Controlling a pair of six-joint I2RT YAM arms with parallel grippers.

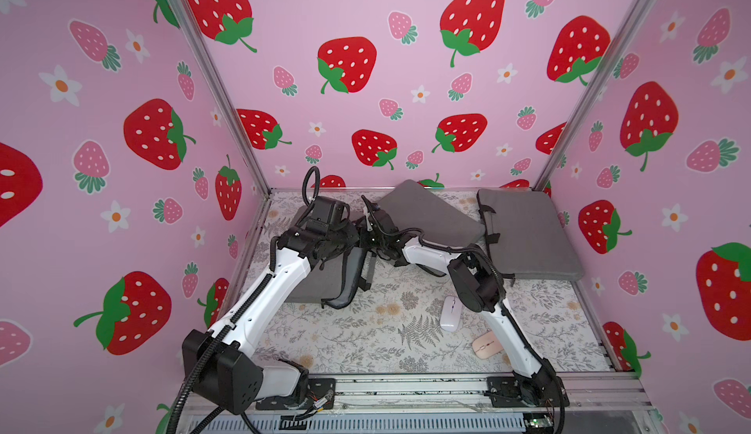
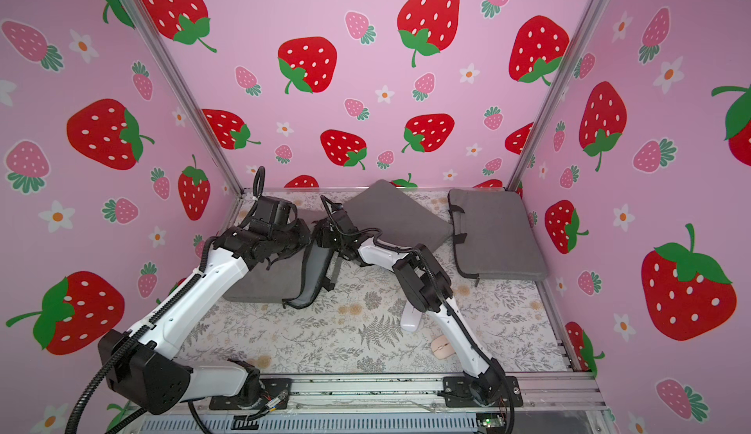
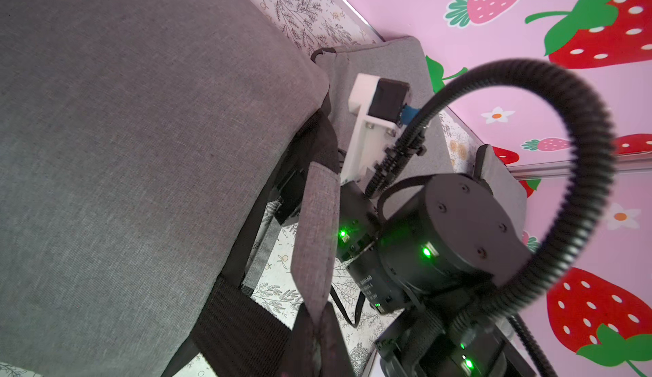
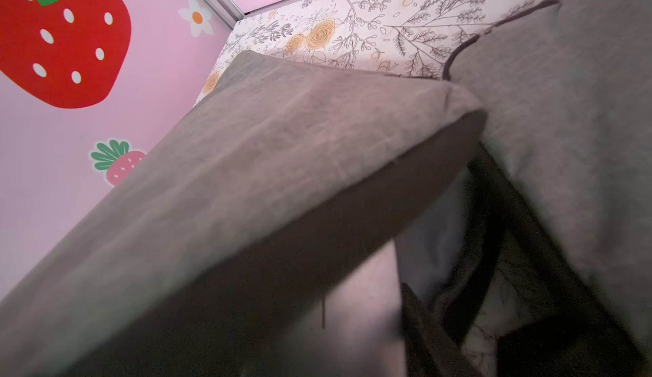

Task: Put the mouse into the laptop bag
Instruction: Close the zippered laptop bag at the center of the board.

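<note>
Left hand (image 1: pixel 357 245) clenched on laptop bag (image 1: pixel 302 289), flap lifted. Right hand (image 1: pixel 376 231) close beside; could not tell its state. White mouse (image 1: pixel 450 313), pink mouse (image 1: pixel 484 344) lay on table (image 1: pixel 365 350).

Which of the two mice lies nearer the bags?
The white mouse: it lies farther back; the pink mouse sits in front of it, nearer the camera.

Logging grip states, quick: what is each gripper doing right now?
Left gripper: closed on the bag, at its opening.
Right gripper: cannot tell, fingers hidden.
</note>
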